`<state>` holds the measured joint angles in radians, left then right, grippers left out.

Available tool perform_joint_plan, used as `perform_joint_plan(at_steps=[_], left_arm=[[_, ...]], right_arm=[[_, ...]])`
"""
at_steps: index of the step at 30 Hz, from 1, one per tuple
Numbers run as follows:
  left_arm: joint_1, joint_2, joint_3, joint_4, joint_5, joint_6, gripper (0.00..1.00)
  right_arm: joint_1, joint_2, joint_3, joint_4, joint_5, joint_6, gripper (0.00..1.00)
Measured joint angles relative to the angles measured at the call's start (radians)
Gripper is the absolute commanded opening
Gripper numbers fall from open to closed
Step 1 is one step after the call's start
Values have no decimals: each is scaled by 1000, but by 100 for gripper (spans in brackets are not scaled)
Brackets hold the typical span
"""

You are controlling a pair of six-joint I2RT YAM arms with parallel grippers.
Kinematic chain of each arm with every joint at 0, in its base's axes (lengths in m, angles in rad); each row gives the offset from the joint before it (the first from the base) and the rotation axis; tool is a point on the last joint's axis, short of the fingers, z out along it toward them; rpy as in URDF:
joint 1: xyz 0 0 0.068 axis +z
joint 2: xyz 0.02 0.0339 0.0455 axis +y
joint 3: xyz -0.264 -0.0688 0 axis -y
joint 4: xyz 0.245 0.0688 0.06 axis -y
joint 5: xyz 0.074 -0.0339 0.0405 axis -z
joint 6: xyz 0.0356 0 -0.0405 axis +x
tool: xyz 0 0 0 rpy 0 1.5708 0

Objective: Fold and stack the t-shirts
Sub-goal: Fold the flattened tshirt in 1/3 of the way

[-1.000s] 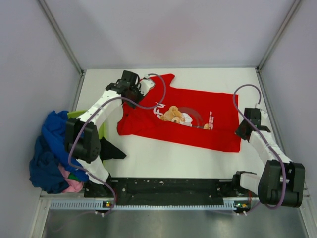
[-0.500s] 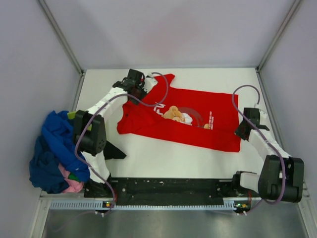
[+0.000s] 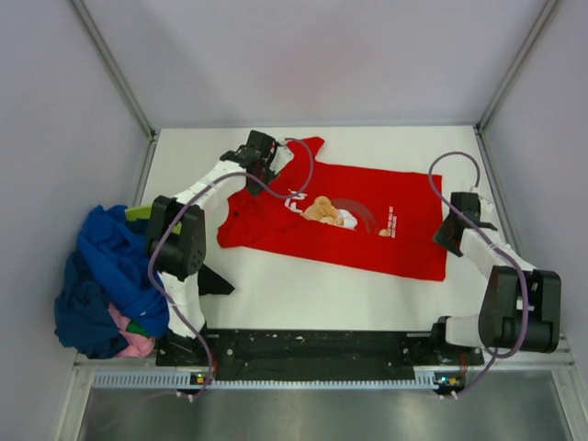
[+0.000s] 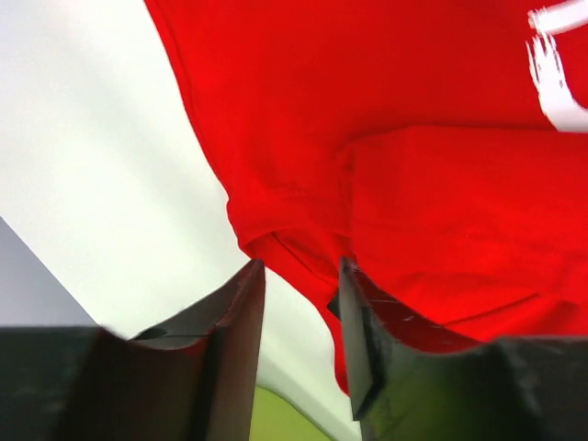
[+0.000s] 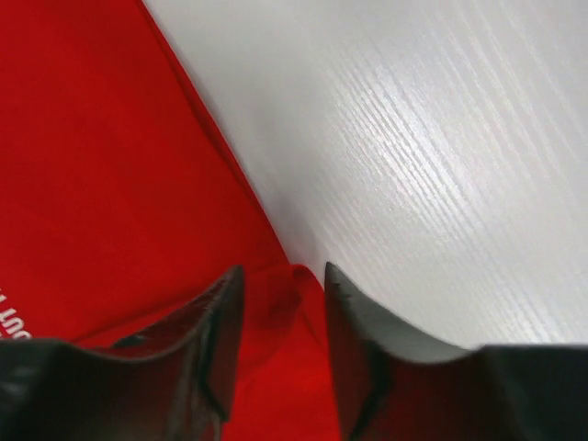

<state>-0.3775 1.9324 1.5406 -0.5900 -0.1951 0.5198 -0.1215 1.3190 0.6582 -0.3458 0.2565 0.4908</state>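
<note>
Mostly flat red t-shirt, tan bear print

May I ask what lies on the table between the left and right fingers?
The bright red cloth t-shirt, spread out, spans from the left fingers to the right fingers; the top external view shows it.
</note>
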Motion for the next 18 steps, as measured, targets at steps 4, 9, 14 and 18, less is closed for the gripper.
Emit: perform_joint_plan(at_steps=[4,9,14,18], left_arm=[[11,47,93,-32,-23,-13,62],[85,19,172,-107,55,-41,59],[171,-177,-30,-200,191,-22,59],[167,-293,-248,-270,274,11,60]], right_arm=[[-4,43,66,-19,8,-20,61],[-6,6,143,-49,6,-31,79],[-6,-153,77,-101,5,6,86],[-7,-278,-22,-173,3,80,87]])
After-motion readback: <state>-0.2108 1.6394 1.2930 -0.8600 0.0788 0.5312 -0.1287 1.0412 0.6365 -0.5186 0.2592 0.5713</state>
